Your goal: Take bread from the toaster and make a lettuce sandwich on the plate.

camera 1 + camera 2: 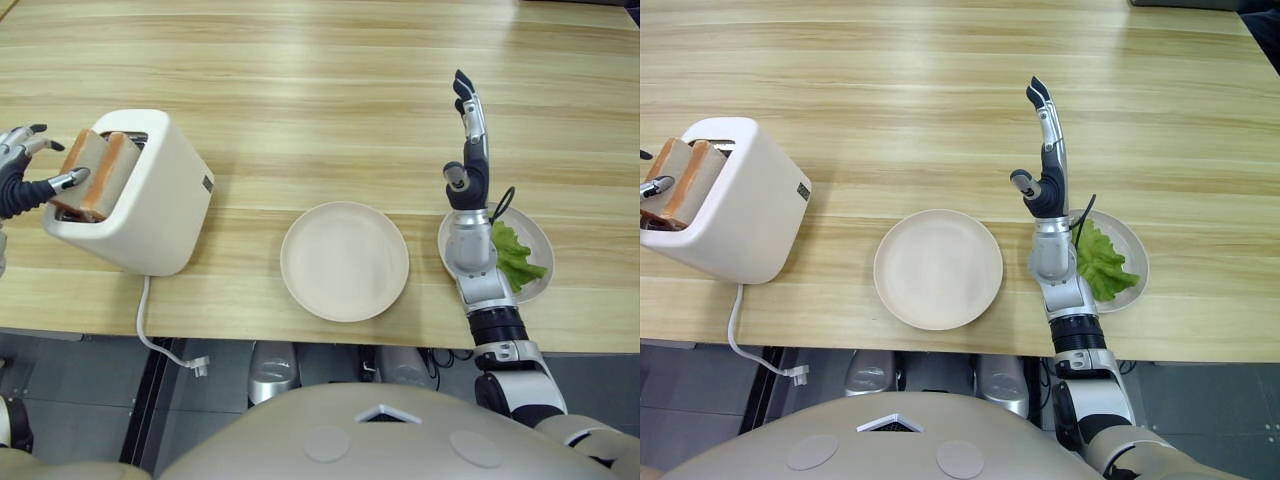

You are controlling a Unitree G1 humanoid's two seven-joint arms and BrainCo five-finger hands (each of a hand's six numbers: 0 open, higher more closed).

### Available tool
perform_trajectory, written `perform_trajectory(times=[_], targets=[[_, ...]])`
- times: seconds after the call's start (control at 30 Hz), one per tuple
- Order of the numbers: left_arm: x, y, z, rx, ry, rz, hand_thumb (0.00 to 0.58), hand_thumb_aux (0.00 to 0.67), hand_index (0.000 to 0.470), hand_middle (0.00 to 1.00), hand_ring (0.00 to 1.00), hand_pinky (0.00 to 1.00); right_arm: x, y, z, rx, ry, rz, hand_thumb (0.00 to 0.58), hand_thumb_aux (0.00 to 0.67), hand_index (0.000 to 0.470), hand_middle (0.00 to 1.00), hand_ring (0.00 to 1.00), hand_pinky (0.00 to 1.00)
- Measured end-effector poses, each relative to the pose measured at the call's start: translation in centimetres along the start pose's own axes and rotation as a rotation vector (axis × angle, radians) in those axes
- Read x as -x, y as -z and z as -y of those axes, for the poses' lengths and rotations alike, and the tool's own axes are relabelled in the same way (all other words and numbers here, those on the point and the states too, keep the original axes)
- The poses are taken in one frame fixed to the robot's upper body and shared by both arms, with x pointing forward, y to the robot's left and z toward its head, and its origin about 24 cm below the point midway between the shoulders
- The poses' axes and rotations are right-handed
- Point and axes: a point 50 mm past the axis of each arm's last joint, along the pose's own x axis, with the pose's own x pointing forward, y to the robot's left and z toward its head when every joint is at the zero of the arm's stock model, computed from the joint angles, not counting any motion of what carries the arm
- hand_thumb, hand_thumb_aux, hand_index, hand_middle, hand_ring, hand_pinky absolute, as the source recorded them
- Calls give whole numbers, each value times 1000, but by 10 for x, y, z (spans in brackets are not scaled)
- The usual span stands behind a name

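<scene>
A white toaster [140, 200] stands at the table's left with two slices of bread [98, 172] sticking up out of its slots. My left hand [25, 170] is just left of the slices, fingers spread and open, one fingertip [68, 180] touching the nearest slice. An empty cream plate [344, 260] lies at the front centre. To its right a leaf of green lettuce [515, 255] rests in a small white dish [538, 232]. Held upright beside that dish, my right hand [468, 140] has its fingers straight and holds nothing; its forearm covers the dish's left part.
The toaster's white cord [150, 335] hangs over the table's front edge [250, 338]. Bare wooden tabletop [320, 90] stretches across the whole back half.
</scene>
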Motion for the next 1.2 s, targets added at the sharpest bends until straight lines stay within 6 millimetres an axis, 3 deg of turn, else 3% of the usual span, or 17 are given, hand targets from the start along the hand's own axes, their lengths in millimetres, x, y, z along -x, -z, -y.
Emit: perform_trajectory(times=[0.27, 0.57, 0.6, 0.63, 0.67, 0.7, 0.83, 1.2], targets=[[0, -4, 2, 26, -11, 32, 580, 670, 460, 0, 0, 0, 1, 1, 1, 5, -3, -6, 0, 0, 0, 0, 0, 0], [-5, -29, -6, 46, -25, 107, 580, 670, 460, 0, 0, 0, 2, 1, 0, 6, -6, -11, 0, 0, 0, 0, 0, 0], [-6, -31, -7, 51, -23, 106, 580, 670, 460, 392, 392, 392, 2, 1, 0, 6, -7, -11, 0, 0, 0, 0, 0, 0], [-7, -34, -10, 61, -22, 111, 580, 670, 460, 392, 392, 392, 2, 1, 0, 6, -7, -11, 0, 0, 0, 0, 0, 0], [-7, -35, -12, 70, -26, 112, 580, 670, 460, 820, 820, 820, 2, 1, 0, 5, -7, -11, 0, 0, 0, 0, 0, 0], [-8, -38, -16, 74, -32, 117, 580, 670, 460, 1000, 1000, 1000, 2, 1, 0, 5, -7, -11, 0, 0, 0, 0, 0, 0], [-16, -45, -28, 73, -33, 129, 580, 670, 460, 1000, 1000, 1000, 2, 2, -1, 4, -7, -15, 0, 0, 0, 0, 0, 0], [-40, -78, -113, 58, -173, 258, 580, 670, 460, 1000, 1000, 1000, 0, 0, 1, -15, 5, -10, 0, 0, 0, 0, 0, 0]])
